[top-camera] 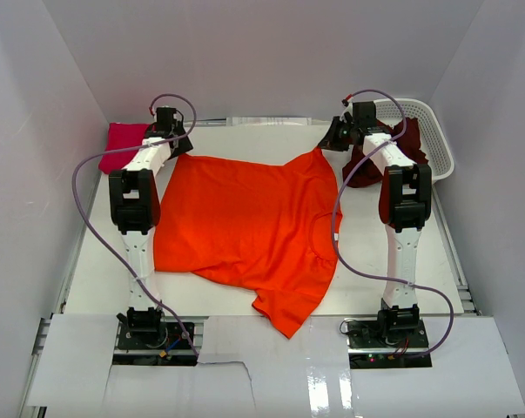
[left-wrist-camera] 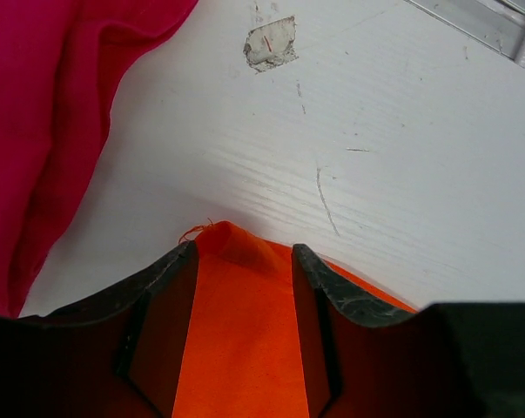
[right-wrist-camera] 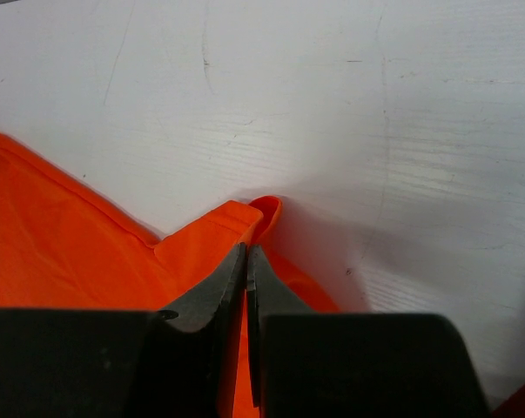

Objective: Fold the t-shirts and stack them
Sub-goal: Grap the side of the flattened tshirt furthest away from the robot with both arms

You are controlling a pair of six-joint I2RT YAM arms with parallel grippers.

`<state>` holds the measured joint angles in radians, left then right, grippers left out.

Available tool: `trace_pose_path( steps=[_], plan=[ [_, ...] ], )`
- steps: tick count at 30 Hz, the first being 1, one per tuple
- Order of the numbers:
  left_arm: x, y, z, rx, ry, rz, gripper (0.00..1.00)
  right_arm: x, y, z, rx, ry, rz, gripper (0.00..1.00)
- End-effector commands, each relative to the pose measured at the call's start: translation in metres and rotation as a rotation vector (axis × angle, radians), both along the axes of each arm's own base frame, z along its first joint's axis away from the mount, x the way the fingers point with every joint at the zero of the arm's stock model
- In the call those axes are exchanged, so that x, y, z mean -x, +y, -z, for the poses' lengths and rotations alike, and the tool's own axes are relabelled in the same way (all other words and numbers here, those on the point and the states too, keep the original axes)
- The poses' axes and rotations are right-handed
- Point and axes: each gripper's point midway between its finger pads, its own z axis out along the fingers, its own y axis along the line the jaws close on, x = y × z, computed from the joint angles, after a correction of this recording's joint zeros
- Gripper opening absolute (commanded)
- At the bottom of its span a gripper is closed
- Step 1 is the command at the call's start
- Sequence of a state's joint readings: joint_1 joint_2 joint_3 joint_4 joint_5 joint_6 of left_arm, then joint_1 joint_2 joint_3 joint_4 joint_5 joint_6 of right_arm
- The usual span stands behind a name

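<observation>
Orange t-shirt (top-camera: 245,226) lies spread flat over the middle of the desk (top-camera: 88,279). One sleeve trails toward the near edge, and the far edge of the cloth runs between the two arms.

Left gripper (top-camera: 171,131) is low at the shirt's far-left corner. In the wrist view its jaws (left-wrist-camera: 245,257) stand apart, one on each side of a strip of orange cloth (left-wrist-camera: 245,340). The cloth corner pokes out past the fingertips onto bare desk (left-wrist-camera: 375,157). It is released, not pinching.

Right gripper (top-camera: 336,135) is at the shirt's far-right corner. In the wrist view it (right-wrist-camera: 247,252) is clenched on a small fold of orange fabric (right-wrist-camera: 70,235), jaws pressed together, the cloth peaked up at the tips.

Magenta t-shirt (top-camera: 120,144) lies folded at the far-left corner, just beside the left gripper and also seen at the wrist view's left side (left-wrist-camera: 36,131).

Maroon t-shirt (top-camera: 360,171) is heaped near the far-right corner, behind the right arm and against the white lattice basket (top-camera: 436,144).
</observation>
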<state>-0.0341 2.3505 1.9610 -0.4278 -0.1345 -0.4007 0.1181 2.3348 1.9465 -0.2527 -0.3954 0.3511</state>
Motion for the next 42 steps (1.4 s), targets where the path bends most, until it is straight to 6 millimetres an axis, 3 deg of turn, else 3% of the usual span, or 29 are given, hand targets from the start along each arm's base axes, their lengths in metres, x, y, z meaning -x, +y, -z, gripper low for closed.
trace_pose_path(
  steps=[1,7,16,17,20,21,22,23,31,34,35,36,42],
  plan=[
    [-0.008,-0.001,-0.010,0.037,-0.033,0.007,0.57,-0.004,0.000,-0.011,-0.006,-0.046,-0.015,0.08],
    [-0.007,-0.002,-0.007,0.060,-0.028,0.014,0.47,-0.003,-0.001,-0.010,-0.001,-0.044,-0.013,0.08],
    [-0.003,-0.002,0.007,0.095,-0.001,0.013,0.44,-0.003,-0.002,-0.011,-0.004,-0.045,-0.013,0.08],
    [-0.003,-0.003,0.008,0.105,0.000,0.012,0.33,-0.003,-0.002,-0.010,-0.006,-0.043,-0.015,0.08],
    [-0.003,-0.005,0.017,0.134,0.015,0.012,0.20,-0.003,-0.003,-0.009,-0.013,-0.036,-0.020,0.08],
    [-0.003,-0.006,0.018,0.143,0.018,0.012,0.03,-0.002,-0.004,-0.008,-0.014,-0.033,-0.020,0.08],
    [-0.004,-0.008,0.023,0.170,0.028,0.029,0.00,-0.001,-0.004,-0.008,-0.013,-0.033,-0.023,0.08],
    [-0.005,0.008,0.023,0.173,0.027,0.004,0.00,0.000,-0.004,-0.009,-0.012,-0.032,-0.027,0.08],
    [-0.007,0.033,0.007,0.218,0.001,-0.061,0.00,0.014,-0.010,-0.032,-0.027,-0.055,-0.047,0.08],
    [-0.007,0.035,-0.003,0.232,-0.014,-0.061,0.00,0.025,-0.006,-0.048,-0.049,-0.074,-0.072,0.08],
    [-0.007,0.034,-0.005,0.234,-0.018,-0.060,0.00,0.033,-0.005,-0.042,-0.058,-0.056,-0.079,0.08],
    [-0.007,0.033,-0.010,0.237,-0.026,-0.056,0.00,0.035,-0.004,-0.054,-0.066,-0.089,-0.081,0.08],
    [-0.008,0.027,-0.021,0.270,-0.047,-0.035,0.00,0.052,-0.002,-0.063,-0.075,-0.105,-0.110,0.08]
  ],
)
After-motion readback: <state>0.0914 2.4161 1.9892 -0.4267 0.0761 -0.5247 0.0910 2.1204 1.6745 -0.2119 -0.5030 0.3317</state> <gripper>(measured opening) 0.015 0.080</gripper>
